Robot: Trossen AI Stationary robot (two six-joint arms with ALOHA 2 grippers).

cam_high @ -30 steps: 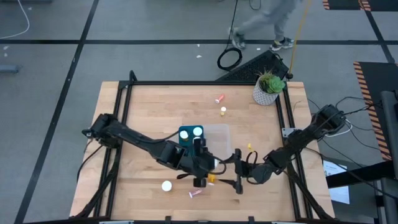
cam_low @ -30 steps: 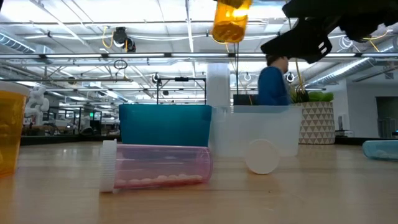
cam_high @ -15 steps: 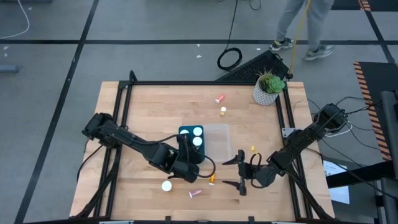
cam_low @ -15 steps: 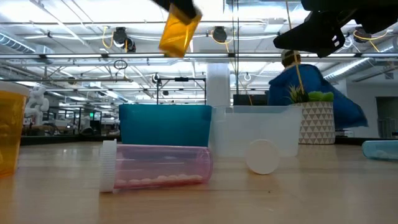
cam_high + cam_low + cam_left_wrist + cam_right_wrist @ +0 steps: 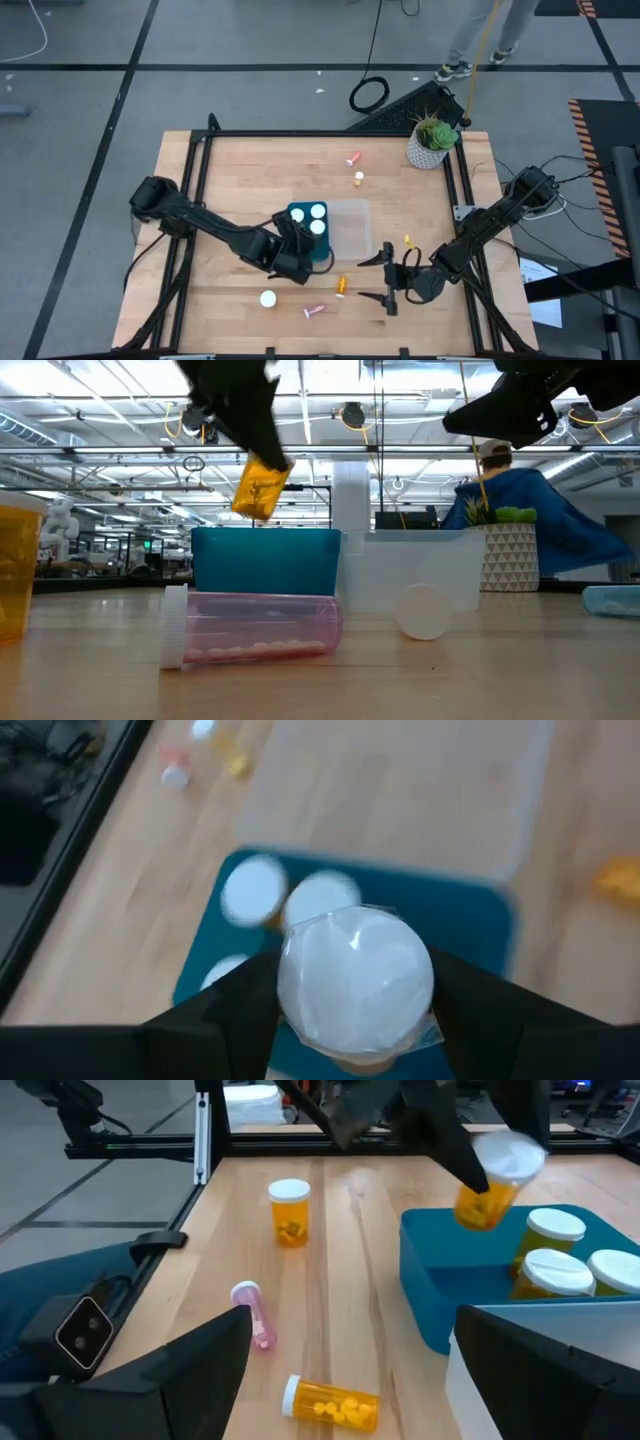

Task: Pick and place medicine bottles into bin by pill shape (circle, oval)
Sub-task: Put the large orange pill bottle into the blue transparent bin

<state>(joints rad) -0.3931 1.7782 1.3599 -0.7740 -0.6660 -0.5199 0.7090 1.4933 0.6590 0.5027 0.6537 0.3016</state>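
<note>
The left gripper [image 5: 425, 1120], closed on an amber bottle [image 5: 490, 1180], hovers above the teal bin [image 5: 445, 1285], which holds three bottles, while several remain on the counter [image 5: 330, 1280].

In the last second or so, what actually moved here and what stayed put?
The left gripper, shut on an amber bottle, swung away from the right gripper and lowered the bottle to just above the teal bin. A person beyond the table kept walking. The right gripper stayed open in place; the bottles lying on the table and the clear bin did not move.
</note>
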